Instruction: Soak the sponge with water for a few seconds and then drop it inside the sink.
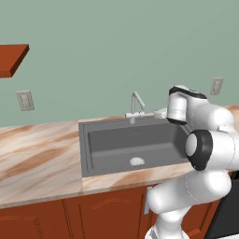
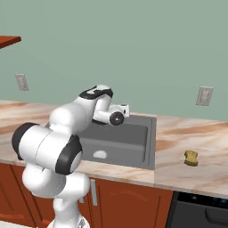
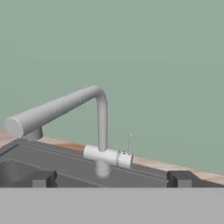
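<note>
The gripper point(image 3: 109, 178) stood wide apart, facing one faucet point(image 3: 65, 109) at twelve o'clock. One sponge point(image 2: 191, 158) lay on the counter point(image 2: 196, 138) in the right base view, right of one sink point(image 2: 133, 138).

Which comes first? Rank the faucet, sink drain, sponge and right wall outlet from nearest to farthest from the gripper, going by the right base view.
1. Faucet: directly ahead of the open gripper, behind the sink.
2. Sink drain: below, on the basin floor.
3. Wall outlet and sponge: both far to the right; too close to call.
</note>
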Tool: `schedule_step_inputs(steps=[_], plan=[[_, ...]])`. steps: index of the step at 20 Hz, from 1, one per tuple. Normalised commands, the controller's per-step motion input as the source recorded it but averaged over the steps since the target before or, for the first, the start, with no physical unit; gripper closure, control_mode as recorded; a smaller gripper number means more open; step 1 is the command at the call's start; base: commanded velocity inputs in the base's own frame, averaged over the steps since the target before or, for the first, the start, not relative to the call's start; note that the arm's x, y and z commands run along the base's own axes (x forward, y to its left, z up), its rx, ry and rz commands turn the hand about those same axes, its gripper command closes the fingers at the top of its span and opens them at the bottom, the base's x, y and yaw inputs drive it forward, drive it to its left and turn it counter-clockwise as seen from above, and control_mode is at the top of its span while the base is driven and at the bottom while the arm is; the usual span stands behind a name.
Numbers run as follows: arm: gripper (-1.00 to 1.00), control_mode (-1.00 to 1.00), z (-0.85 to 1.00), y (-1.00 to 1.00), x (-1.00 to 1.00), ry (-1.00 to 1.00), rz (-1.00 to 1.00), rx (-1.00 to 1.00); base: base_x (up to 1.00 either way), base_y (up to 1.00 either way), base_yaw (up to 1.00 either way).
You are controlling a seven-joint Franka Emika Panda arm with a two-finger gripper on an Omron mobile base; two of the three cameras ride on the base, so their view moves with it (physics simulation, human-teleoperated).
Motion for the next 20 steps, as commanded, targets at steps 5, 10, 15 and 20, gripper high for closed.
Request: schedule_step_inputs(steps=[5,10,15,20], plan=[[-1.0,-1.0,-0.16,0.0,0.0,-0.07,0.0,0.0,0.0,0.0,0.0],[-1.0,-1.0,-0.03,0.0,0.0,-0.12,0.03,0.0,0.0,0.0,0.0],[-1.0,-1.0,0.0,0.0,0.0,-0.05,0.09,0.03,0.0,0.0,0.0],[-1.0,-1.0,0.0,0.0,0.0,-0.03,0.11,0.01,0.0,0.0,0.0]])
